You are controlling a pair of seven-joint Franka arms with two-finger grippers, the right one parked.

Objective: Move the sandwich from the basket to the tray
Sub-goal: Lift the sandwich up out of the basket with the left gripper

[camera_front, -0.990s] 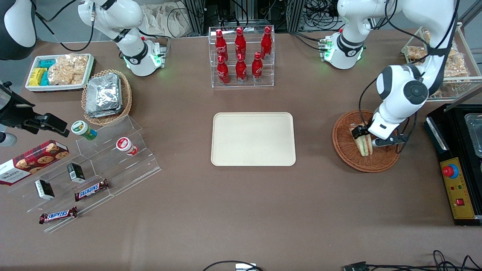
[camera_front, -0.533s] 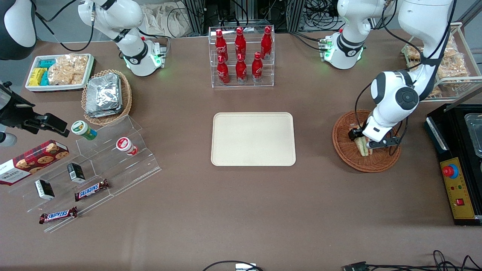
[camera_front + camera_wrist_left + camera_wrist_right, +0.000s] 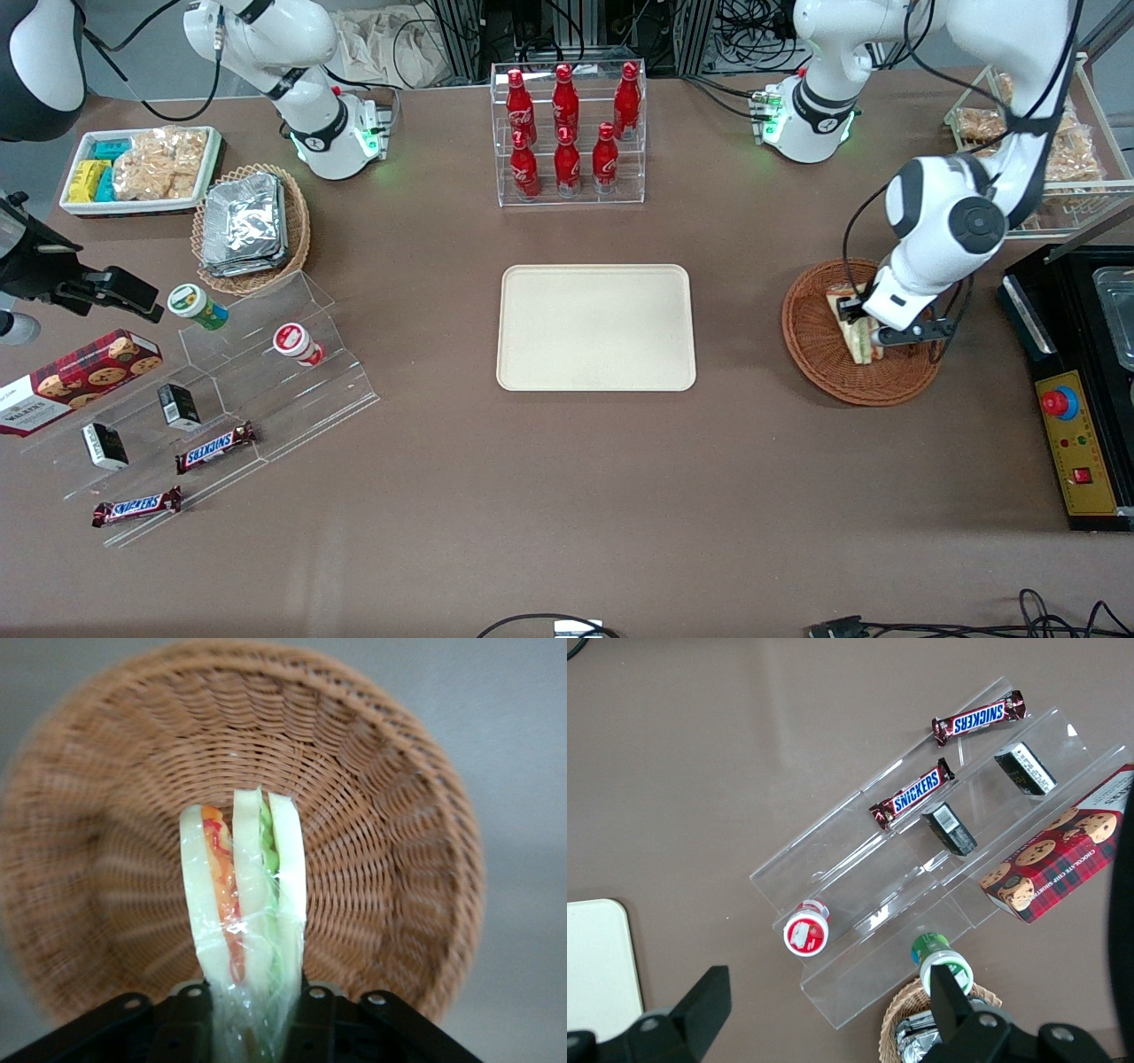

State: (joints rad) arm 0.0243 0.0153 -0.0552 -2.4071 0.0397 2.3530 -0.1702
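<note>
– Where is the sandwich?

– My gripper is still closing on it, down in the basket. The tray lies well apart.

– Any words to read?

– "SNICKERS" on the candy bars, "WALKERS" on the cookie box.

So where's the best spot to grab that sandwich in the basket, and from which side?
Probably across its flat bread faces, coming from above. The sandwich stands on edge in the basket, layers side by side, so the two outer slices give parallel surfaces. The pincer already closes on it that way.
</note>
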